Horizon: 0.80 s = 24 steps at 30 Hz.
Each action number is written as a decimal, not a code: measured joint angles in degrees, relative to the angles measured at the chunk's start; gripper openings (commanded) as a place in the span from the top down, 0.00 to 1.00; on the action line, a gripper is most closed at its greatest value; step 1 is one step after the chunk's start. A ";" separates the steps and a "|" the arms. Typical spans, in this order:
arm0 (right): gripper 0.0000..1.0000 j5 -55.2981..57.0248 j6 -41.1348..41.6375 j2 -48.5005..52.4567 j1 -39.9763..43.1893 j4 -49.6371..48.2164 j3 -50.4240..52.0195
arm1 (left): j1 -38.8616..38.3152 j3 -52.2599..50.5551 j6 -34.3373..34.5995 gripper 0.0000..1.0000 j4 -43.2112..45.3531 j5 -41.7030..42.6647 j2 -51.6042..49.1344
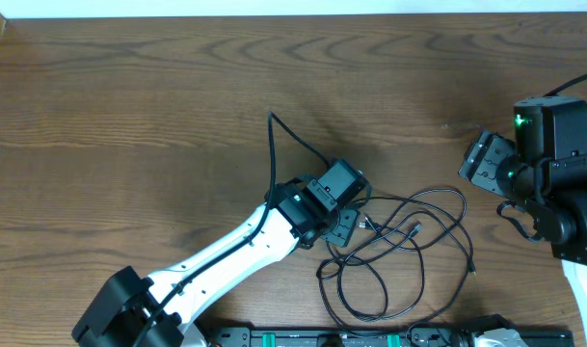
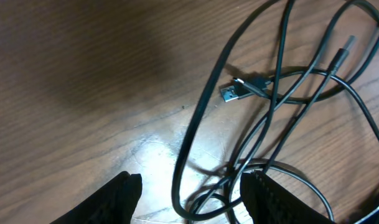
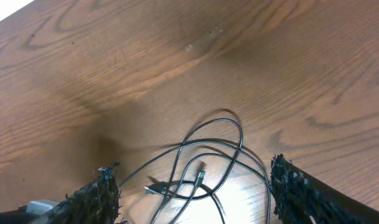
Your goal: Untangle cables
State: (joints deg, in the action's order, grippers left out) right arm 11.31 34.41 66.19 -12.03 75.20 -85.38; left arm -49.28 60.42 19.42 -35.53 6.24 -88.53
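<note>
Overhead, thin glossy black cables are seen in loose overlapping loops on the brown wood-grain worktop, just beside the left gripper.

From the left wrist, its jaws are seen spread, with strands lying between them and a small silver plug flat on the wood.

From the right wrist, the right gripper is seen with jaws spread above the loops.

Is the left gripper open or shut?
Open: the fingers of the left gripper stand wide apart in its wrist view, with black cables lying between them.

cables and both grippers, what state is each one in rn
cables: tangled, loose overlapping loops lying mostly on the table, one arching up at the left gripper
usb plug: unplugged, lying on the table
left gripper: open, cable loop between its fingers, nothing gripped
right gripper: open, empty
</note>
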 measured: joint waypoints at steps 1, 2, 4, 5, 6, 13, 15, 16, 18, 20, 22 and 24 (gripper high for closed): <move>0.24 0.00 0.00 0.00 0.00 0.00 0.00 | 0.00 0.00 0.00 0.42 0.00 -0.28 -0.07; 0.24 0.00 0.00 0.00 0.00 0.00 0.00 | 0.00 0.00 0.00 0.42 0.00 -0.57 -0.22; 0.24 0.00 0.00 0.00 0.00 0.00 0.00 | 0.00 -0.02 -0.02 0.42 0.00 -0.66 -0.42; 0.24 0.00 0.00 0.00 0.00 0.00 0.00 | -0.02 -0.02 0.00 0.42 0.00 -0.66 -0.52; 0.24 0.00 0.00 0.00 0.00 0.00 0.00 | 0.00 -0.02 0.00 0.42 0.00 -0.66 -0.61; 0.24 -0.02 0.00 0.00 0.00 0.00 0.00 | 0.00 -0.02 -0.02 0.43 0.92 -0.66 -0.74; 0.24 0.00 0.00 0.00 0.00 0.00 0.00 | 0.00 -0.02 0.00 0.43 1.07 -0.68 -0.74; 0.24 -0.02 0.00 0.00 0.00 0.00 0.00 | 0.00 -0.02 0.00 0.43 1.11 -0.66 -0.74; 0.24 -0.02 0.00 0.00 0.00 0.00 0.00 | 0.00 -0.02 0.00 0.43 1.11 -0.68 -0.74; 0.23 -0.02 0.00 0.00 0.00 0.00 0.00 | -0.02 -0.02 0.00 0.43 1.11 -0.87 -0.74; 0.24 -0.02 0.00 0.00 0.00 0.00 0.00 | 0.00 -0.02 0.00 0.43 1.11 -1.11 -0.74; 0.23 -0.02 0.00 0.00 0.00 0.00 0.00 | 0.00 -0.02 0.00 0.43 1.14 -1.49 -0.74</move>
State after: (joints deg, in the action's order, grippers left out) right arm 11.29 34.41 66.19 -12.03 75.20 -85.38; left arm -49.28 60.40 19.42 -34.39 4.75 -89.27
